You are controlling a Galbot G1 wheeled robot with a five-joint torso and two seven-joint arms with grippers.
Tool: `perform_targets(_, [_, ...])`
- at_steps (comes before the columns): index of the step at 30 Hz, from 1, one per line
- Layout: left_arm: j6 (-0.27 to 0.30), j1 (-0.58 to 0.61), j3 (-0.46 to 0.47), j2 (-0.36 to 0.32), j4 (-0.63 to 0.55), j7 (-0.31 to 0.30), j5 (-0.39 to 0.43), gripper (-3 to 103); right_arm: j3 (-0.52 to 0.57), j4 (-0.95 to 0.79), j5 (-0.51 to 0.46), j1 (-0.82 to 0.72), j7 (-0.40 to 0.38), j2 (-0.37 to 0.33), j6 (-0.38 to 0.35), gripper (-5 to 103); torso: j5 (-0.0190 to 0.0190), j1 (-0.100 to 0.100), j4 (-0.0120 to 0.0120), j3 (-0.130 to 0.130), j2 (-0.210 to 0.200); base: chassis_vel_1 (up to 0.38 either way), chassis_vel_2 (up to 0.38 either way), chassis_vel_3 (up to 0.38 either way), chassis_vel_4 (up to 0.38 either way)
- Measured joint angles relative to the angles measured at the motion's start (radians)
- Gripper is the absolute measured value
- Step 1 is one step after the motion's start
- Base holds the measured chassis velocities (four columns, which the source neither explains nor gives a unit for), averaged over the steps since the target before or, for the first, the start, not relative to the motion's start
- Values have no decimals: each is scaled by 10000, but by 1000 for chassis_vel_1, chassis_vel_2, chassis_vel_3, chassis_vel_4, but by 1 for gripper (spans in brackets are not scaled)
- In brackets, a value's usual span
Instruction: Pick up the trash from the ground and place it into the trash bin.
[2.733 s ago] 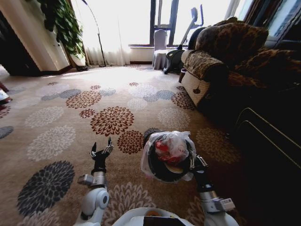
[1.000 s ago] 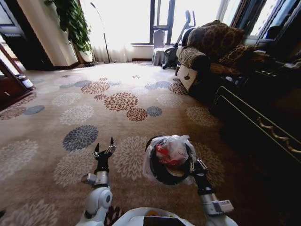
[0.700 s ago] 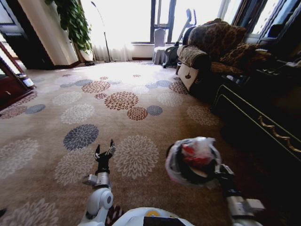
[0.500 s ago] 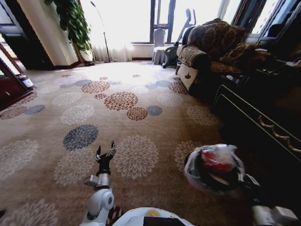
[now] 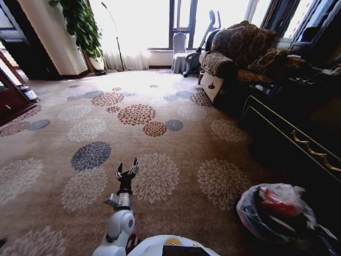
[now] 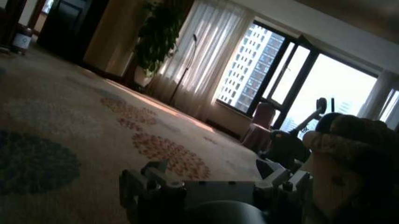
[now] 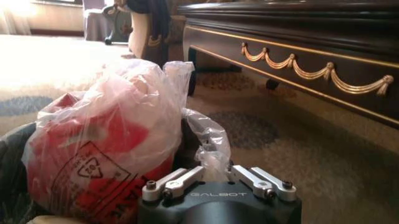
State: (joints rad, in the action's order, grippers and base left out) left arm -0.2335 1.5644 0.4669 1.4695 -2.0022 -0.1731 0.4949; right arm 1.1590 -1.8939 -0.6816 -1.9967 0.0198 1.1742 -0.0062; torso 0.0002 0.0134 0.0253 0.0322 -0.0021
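The trash bin (image 5: pixel 248 209), black with a crinkly whitish liner, hangs low at my far right, just above the carpet. Red crumpled trash (image 5: pixel 276 194) lies inside it. In the right wrist view my right gripper (image 7: pixel 215 172) is shut on the bin's rim and liner (image 7: pixel 206 133), with a red printed wrapper (image 7: pixel 93 163) bulging in the bag just beyond. My left gripper (image 5: pixel 127 168) is held out over the carpet ahead of me, open and holding nothing; its spread fingers (image 6: pixel 145 181) also show in the left wrist view.
A dark cabinet with gilt trim (image 5: pixel 298 136) runs along the right, close to the bin. A patterned sofa (image 5: pixel 234 53) stands beyond it. Dark furniture (image 5: pixel 10 96) and a plant (image 5: pixel 80 21) are at the left. Flowered carpet (image 5: pixel 106 117) stretches ahead.
The right arm has swung the bin from the centre front down and out to the far right. The left gripper shifted slightly right and stays open.
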Motion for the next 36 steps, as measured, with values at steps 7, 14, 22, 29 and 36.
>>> perform_targets(7, [-80,125,-24,-42,-18,16,-44,97,398,1114,38,220,-19,-566,-207,0,-5,0,-16,0,0,0,0,0,0])
perform_targets(14, [-106,80,-40,0,25,36,-79,97,539,2417,-416,769,-19,-1156,-434,0,-3,0,-14,0,0,0,0,0,0])
perform_targets(22, [-221,225,2,151,32,31,-207,97,798,2359,-658,726,-19,-1064,-738,37,-4,0,-12,0,0,0,0,0,0])
perform_targets(29, [-229,231,-57,279,37,35,-277,97,1211,1867,-670,306,-14,-671,-698,59,2,0,-12,0,0,0,0,0,0])
perform_targets(36, [-237,275,-84,258,25,82,-306,97,1784,1397,-596,-138,-12,-335,-115,86,-2,0,-12,0,0,0,0,0,0])
